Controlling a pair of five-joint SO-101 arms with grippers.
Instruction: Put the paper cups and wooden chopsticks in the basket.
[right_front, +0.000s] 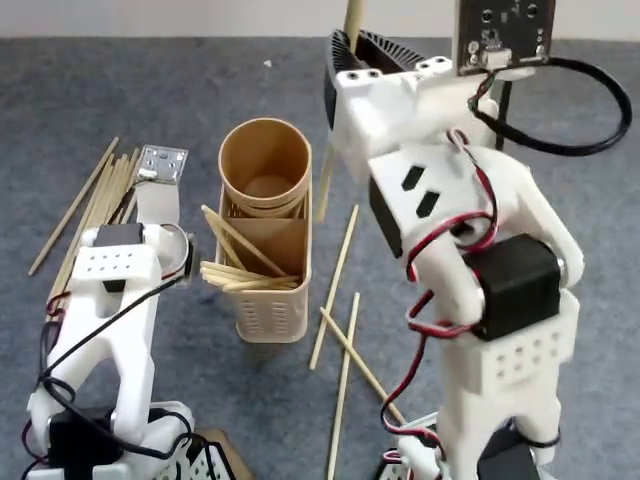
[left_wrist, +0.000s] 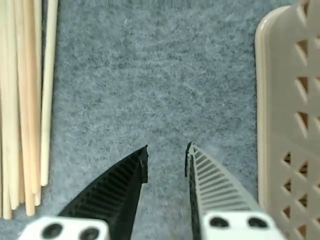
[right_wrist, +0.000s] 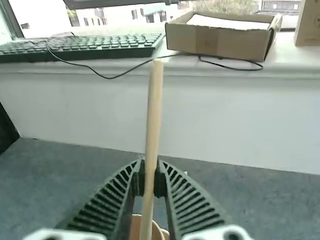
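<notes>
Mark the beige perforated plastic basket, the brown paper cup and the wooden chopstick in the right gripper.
beige perforated plastic basket (right_front: 272, 318), high view, near end wall.
brown paper cup (right_front: 264, 150), high view, inner wall.
wooden chopstick (right_wrist: 152, 115), right wrist view, shaft above the jaws.

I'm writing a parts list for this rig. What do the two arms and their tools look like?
The left arm and right arm are white plastic shells with black servo blocks. Red and black wires run along the right arm; a black cable trails along the left. The left tool has tapered, ribbed fingers, one black, one white. The right tool is ribbed too.
</notes>
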